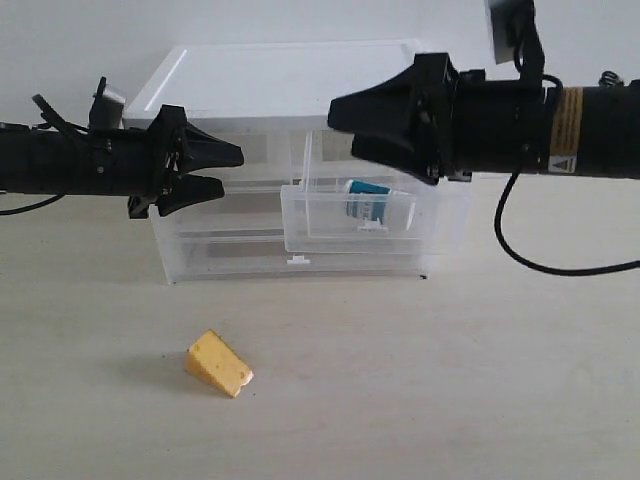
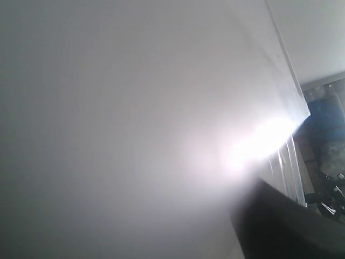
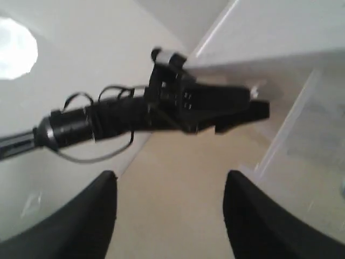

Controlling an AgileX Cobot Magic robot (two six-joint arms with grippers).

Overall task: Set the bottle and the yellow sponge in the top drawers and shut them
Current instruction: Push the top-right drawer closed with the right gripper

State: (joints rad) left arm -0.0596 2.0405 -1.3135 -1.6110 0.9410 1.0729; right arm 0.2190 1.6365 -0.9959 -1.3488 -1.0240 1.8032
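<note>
Jaws released, left gripper [image 1: 231, 170] and right gripper [image 1: 342, 125] hover before the cabinet [image 1: 290, 75]; an off-centre shove on its open top drawer [image 1: 335, 238], pill bottle [image 1: 370, 203] inside, could skid it backward.

right gripper [image 3: 171, 181] half open; left gripper [image 3: 259, 102] near the clear drawer [image 3: 310, 143]

Cabinet [image 1: 290, 75]: clear glossy plastic walls; top white, smooth, matt.
Drawer [image 1: 330, 225]: same see-through plastic, faintly cloudy.
Bottle [image 1: 378, 203]: white plastic, shiny printed label.
Sponge [image 1: 218, 363]: yellow foam, dull.
Desk [image 1: 450, 380]: pale wood grain, matt.
Black matt casing on left end effector [image 1: 230, 170] and right end effector [image 1: 343, 125].
</note>
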